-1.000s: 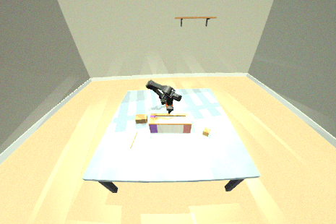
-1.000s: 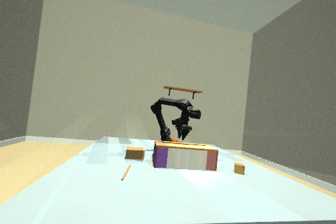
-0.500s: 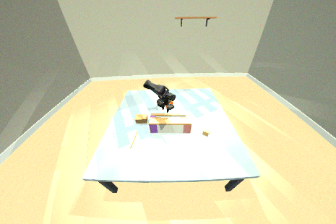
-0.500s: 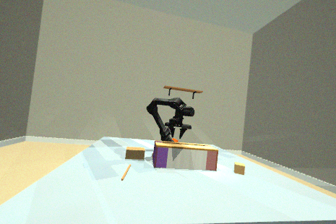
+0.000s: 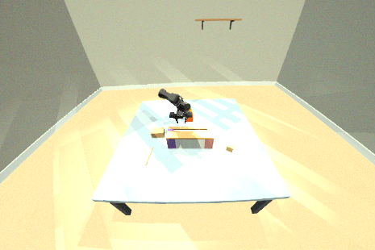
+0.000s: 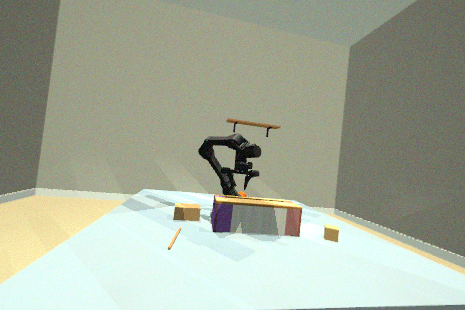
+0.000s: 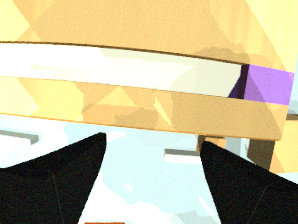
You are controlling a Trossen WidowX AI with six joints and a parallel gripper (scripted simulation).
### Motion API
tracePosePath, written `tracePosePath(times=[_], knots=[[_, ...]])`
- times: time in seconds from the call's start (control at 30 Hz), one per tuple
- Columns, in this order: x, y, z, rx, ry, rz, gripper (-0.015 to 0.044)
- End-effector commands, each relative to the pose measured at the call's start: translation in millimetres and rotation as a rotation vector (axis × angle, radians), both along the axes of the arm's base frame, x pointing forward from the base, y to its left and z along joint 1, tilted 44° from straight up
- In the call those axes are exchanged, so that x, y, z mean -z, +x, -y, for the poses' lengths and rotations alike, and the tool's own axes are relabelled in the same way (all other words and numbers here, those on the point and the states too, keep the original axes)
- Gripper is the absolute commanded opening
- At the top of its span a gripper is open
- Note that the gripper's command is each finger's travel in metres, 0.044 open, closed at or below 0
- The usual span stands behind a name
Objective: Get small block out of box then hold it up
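Note:
The box stands upright, with a slot along its top, a purple end panel and a pink end panel. No block shows in the visible part of the slot. A small orange-tan block shows on the table just behind the box, near its purple end, partly hidden by the right finger in the wrist view. My gripper is open and empty, pointing down behind the box, above the table.
A larger tan block lies beyond the purple end. A thin rod lies in front of it. Another tan block lies beyond the pink end. A pale strip lies behind the box. An orange object is by the arm base.

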State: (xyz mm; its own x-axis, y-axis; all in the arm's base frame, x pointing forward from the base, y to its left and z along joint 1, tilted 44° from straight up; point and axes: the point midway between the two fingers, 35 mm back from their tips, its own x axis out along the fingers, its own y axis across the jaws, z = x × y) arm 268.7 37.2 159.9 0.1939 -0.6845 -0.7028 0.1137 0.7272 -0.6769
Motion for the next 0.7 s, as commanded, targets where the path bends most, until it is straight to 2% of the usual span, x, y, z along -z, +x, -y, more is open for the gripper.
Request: tracePosePath(times=[0.0,0.67], knots=[[-18,-12,21,-0.561,-0.170,-0.453,0.0285],[-41,-29,45,-1.306,-0.491,-1.114,0.0285]])
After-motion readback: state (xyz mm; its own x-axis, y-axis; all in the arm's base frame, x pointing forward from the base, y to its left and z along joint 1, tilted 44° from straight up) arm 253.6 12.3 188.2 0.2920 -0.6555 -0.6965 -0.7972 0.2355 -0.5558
